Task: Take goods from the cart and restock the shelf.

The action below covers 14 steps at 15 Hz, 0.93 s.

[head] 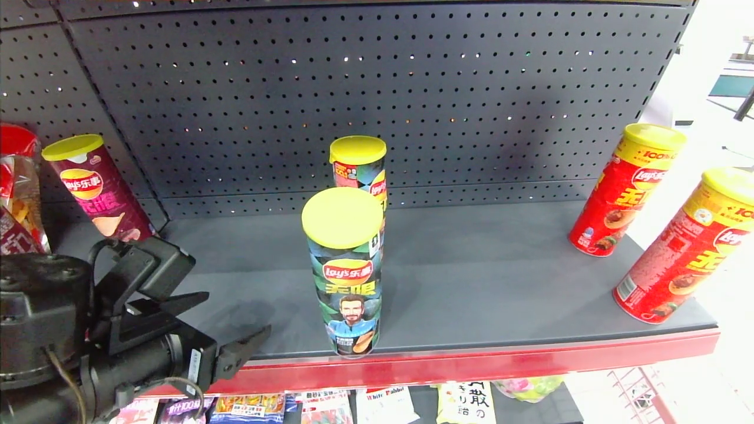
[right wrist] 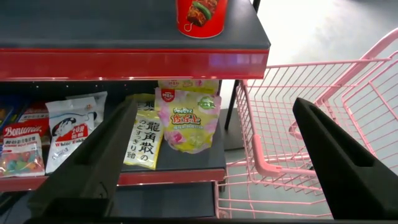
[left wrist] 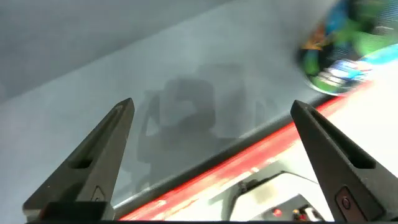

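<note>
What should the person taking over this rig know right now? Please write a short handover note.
Left gripper: open, empty, at the front edge of the shelf, beside the front green can.
Right gripper: open, empty, low, beside the pink cart.
Goods: rear green can stands behind the front one; far red can and near red can at right; purple can at left.
Done: front green can seems placed.
To do: fetch further goods from the cart.

Bright overhead light; washed out white past the right end of the shelf (head: 471,277).
A soft shadow lies left of the green can (head: 347,282), and glare streaks the shelf's red front lip (head: 471,359).
</note>
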Tool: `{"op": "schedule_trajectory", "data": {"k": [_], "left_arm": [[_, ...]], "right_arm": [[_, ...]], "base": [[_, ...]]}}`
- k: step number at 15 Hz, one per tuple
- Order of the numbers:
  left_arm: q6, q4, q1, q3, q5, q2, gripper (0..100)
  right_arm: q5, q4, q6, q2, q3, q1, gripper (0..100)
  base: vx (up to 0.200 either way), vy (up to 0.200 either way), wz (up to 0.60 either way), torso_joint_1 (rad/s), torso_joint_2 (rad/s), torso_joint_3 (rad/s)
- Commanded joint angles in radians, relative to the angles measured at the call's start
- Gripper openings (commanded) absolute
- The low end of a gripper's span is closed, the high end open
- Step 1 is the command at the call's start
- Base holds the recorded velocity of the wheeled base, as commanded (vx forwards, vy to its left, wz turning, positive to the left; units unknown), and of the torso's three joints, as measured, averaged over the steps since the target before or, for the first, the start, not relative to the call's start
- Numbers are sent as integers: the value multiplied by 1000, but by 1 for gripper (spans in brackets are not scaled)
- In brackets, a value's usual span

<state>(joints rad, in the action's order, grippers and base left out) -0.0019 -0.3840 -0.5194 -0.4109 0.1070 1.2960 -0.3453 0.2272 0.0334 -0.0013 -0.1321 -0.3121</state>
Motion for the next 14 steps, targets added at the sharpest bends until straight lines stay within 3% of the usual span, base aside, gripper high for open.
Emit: {"op": "schedule_trajectory", "data": {"k": [1, 5, 14], "left_arm": [[-3, -6, -19, -17, 19, 63, 100], [-12, -18, -65, -48, -10, 117, 100], [-10, -65, -71, -91, -15, 209, 100]], "right_arm": [[-1, 0, 0, 1, 0, -1, 100], [0, 0, 0, 1, 0, -1, 100], [-1, 0, 0, 1, 0, -1, 100]], "base": [[0, 0, 0, 0, 0, 0], [0, 0, 0, 0, 0, 0], [0, 0, 0, 0, 0, 0]]}}
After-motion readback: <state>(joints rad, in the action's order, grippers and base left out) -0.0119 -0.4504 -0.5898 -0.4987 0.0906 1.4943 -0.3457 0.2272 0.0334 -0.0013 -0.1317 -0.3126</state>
